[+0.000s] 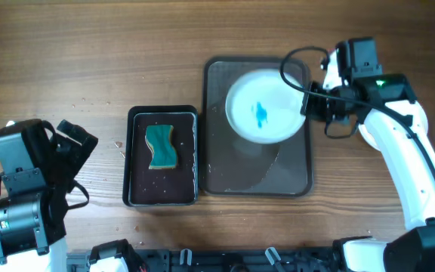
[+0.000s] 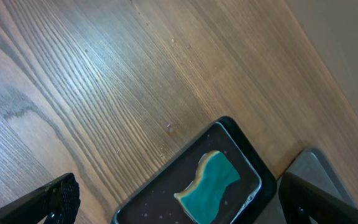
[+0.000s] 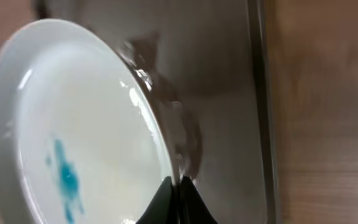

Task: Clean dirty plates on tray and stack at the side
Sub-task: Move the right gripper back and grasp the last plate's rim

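Note:
A white plate (image 1: 263, 106) with a blue smear at its middle is over the far part of the grey tray (image 1: 289, 177). My right gripper (image 1: 308, 104) is shut on the plate's right rim; in the right wrist view the fingers (image 3: 178, 186) pinch the rim of the plate (image 3: 86, 124), which is tilted above the tray (image 3: 229, 74). A teal sponge (image 1: 161, 146) lies in a black tray (image 1: 138, 193) left of the grey tray. My left gripper (image 2: 176, 202) is open and empty, above the bare table left of the black tray (image 2: 151, 199).
Bare wooden table (image 1: 89, 53) surrounds both trays. The near half of the grey tray looks wet. The table's far edge shows in the left wrist view (image 2: 328, 68).

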